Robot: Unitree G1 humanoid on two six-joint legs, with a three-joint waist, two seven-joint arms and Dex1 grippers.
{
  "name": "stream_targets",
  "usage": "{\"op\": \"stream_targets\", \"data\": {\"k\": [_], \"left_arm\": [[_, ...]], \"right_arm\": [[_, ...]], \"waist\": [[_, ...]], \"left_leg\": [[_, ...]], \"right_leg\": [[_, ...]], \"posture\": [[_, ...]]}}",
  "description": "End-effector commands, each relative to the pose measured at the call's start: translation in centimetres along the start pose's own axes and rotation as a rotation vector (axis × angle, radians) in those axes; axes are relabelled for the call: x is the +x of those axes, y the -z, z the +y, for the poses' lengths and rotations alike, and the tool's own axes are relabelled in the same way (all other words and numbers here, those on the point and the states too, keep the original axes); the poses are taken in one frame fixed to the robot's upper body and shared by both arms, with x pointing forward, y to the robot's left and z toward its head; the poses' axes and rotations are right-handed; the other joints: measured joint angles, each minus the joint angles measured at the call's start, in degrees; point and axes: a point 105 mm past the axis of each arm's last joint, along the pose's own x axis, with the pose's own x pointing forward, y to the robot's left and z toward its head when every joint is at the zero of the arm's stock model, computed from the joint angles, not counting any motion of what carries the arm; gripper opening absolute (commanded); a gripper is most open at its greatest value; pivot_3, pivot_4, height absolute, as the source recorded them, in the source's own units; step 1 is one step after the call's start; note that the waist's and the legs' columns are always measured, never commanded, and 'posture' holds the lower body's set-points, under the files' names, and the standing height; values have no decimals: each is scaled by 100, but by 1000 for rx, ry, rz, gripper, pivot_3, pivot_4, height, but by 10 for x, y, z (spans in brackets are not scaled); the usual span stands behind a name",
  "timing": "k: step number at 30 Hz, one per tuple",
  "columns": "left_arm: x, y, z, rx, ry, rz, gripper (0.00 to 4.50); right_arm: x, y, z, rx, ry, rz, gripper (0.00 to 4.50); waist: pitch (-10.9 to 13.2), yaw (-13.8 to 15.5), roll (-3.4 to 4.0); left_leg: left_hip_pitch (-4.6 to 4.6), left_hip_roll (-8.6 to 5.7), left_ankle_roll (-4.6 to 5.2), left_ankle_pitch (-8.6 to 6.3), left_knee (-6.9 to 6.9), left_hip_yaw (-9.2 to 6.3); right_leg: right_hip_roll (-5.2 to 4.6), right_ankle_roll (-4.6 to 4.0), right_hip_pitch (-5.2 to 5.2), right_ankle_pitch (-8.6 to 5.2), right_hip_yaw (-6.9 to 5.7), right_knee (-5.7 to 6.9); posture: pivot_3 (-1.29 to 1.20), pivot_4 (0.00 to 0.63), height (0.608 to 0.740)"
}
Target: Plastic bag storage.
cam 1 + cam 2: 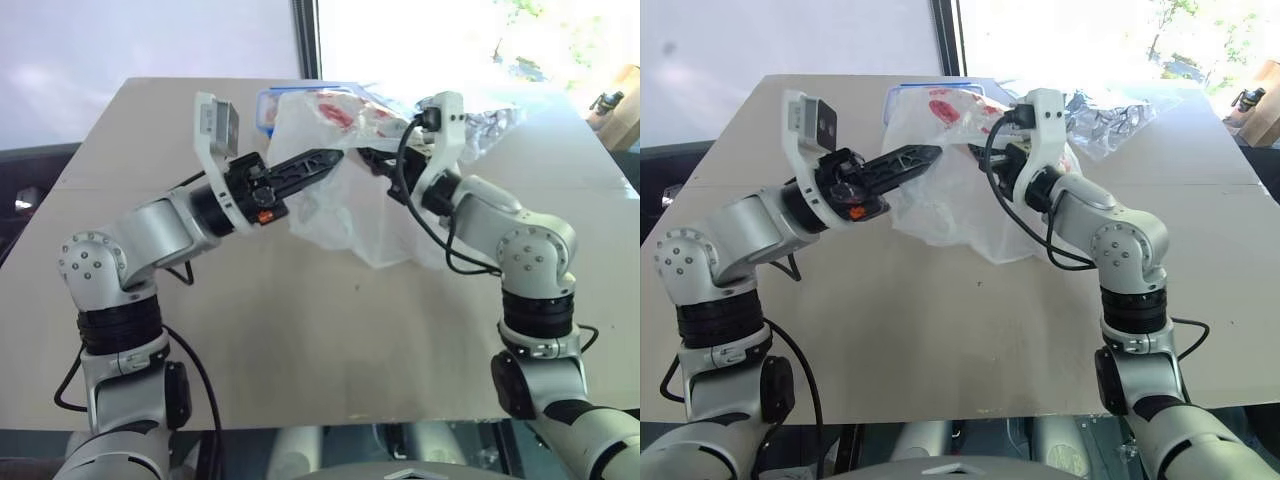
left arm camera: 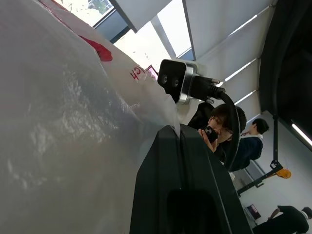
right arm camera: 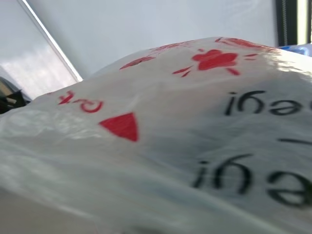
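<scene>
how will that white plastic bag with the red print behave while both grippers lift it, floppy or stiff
Probably very floppy: the plastic bag hangs in loose crumpled folds between the left gripper and the right gripper, its lower end trailing onto the table. Likely light, since the thin film lets light through. It may be slippery too, as the surface looks glossy.

Beige table, plastic bag draped

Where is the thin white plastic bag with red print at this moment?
The thin white plastic bag with red print hangs above the table's far middle, between the left gripper and right gripper.
</scene>
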Motion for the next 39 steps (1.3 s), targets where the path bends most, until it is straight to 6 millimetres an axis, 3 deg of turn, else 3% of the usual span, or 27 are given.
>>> {"op": "stream_targets", "data": {"k": [1,5,9,11,16,17,20,25,28,31,34,36,39], "left_arm": [[-1,0,-10,19,36,-22,0],[-1,1,-1,-4,-18,-46,0],[0,-3,2,-18,-49,-92,0],[-2,-11,8,-31,-94,-132,0],[-5,-22,19,8,-218,-161,0],[-5,-25,22,17,-239,-172,0],[-6,-41,30,121,-305,-224,0],[-9,-54,39,201,-363,-282,0],[-13,-58,48,282,-435,-287,0],[-15,-63,49,339,-453,-301,0],[-22,-72,52,340,-472,-347,0],[-31,-78,65,370,-562,-348,0],[-39,-83,79,415,-659,-340,0]], "right_arm": [[17,14,-6,-96,56,16,35],[37,47,-29,-247,132,81,35],[39,45,-37,-276,137,64,1374],[27,36,-21,-339,28,76,2459],[-15,21,20,-390,-234,99,4391],[-24,17,26,-396,-272,100,4391],[-74,-19,54,-429,-415,31,4391],[-110,-70,46,-403,-312,-117,4391],[-125,-95,7,-435,-55,-163,4391],[-136,-100,-46,-484,258,-102,4391],[-140,-77,-100,-500,509,34,4391],[-137,-54,-133,-438,622,78,4391],[-119,-19,-156,-408,673,135,4391]], "waist": [[0,-19,0],[1,-15,1],[1,23,0],[1,36,0],[1,28,0],[1,28,1],[8,50,9],[9,53,10],[9,40,11],[9,43,10],[9,41,9],[8,10,9],[8,-19,8]], "left_leg": [[1,0,0,0,0,2],[3,-1,0,0,-1,11],[-6,2,-1,1,-1,12],[-16,2,-2,1,2,8],[-22,4,-2,1,-2,-6],[-21,5,-2,1,-3,-6],[-18,2,-1,0,-6,-6],[-6,-2,7,-4,-3,-6],[5,-2,20,-12,-8,0],[4,-6,17,-10,-7,5],[5,-4,10,-6,-6,20],[6,-4,1,-1,-6,51],[15,-2,1,0,-8,77]], "right_leg": [[2,0,-1,0,2,0],[3,0,-3,0,11,-1],[-6,0,-5,0,13,-7],[-12,1,-8,1,6,-13],[-10,1,-10,0,-4,-16],[-8,1,-10,0,-4,-16],[-10,0,-8,0,-6,-12],[-11,1,9,0,-9,-18],[-8,0,14,0,-5,-15],[-7,0,14,0,-1,-17],[-8,1,12,0,9,-19],[-4,1,8,0,20,-16],[7,1,1,0,43,-9]], "posture": [[0,150,740],[0,150,740],[0,150,740],[0,150,740],[0,150,740],[0,150,740],[0,150,740],[0,150,740],[0,150,740],[0,150,740],[0,150,740],[0,150,740],[0,150,740]]}}
